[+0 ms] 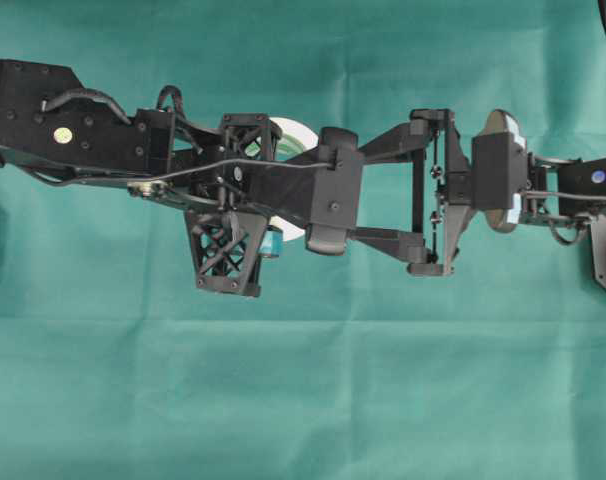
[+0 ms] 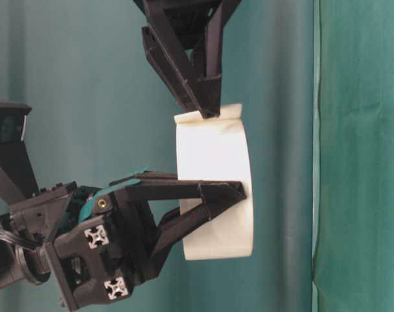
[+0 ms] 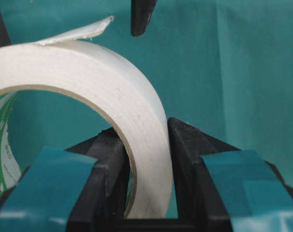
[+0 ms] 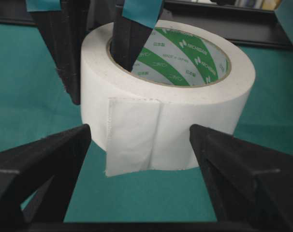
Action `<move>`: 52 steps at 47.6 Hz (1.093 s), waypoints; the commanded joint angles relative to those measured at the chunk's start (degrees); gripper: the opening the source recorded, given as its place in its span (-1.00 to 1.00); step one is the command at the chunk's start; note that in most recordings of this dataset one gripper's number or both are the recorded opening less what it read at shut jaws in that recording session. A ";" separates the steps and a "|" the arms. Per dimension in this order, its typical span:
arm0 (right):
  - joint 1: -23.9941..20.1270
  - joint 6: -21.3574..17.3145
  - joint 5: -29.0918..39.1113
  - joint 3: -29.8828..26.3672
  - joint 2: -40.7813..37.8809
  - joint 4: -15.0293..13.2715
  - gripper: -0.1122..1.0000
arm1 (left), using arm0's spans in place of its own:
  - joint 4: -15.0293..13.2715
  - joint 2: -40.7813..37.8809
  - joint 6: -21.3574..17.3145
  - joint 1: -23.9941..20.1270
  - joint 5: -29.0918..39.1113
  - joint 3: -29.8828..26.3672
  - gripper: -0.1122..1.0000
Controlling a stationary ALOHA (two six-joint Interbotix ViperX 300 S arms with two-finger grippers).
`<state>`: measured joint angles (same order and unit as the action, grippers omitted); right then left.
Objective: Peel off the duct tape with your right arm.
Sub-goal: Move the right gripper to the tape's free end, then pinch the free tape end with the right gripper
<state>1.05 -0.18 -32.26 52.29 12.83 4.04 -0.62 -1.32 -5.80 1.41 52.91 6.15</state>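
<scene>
From overhead, the tape roll (image 1: 288, 135) is mostly buried under the left arm (image 1: 233, 165), so only a sliver of white and green peeks out. The left wrist view chops the roll off at the left edge and its green print there is too blurry to read. The right pincer (image 4: 140, 140) in its own camera has both fingers in plain view. At table level the right arm (image 2: 184, 45) runs out the top, and you can't tell whether its fingertip actually touches the loose strip (image 2: 210, 116).
</scene>
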 commanded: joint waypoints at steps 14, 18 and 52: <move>1.05 0.00 -0.62 -0.97 0.09 1.58 0.55 | 0.18 1.67 -0.26 0.44 -0.35 -1.93 -0.44; 1.32 0.00 -0.62 -0.79 0.09 1.93 0.53 | 0.18 1.67 -0.26 0.62 -0.35 -1.93 -0.44; 1.41 -0.09 -0.62 0.09 0.44 2.20 -0.05 | 0.18 1.67 -0.26 1.32 -0.26 -1.41 -0.44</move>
<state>2.20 -0.35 -32.26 52.73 12.39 5.98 -0.53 -1.32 -5.98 2.11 52.91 6.15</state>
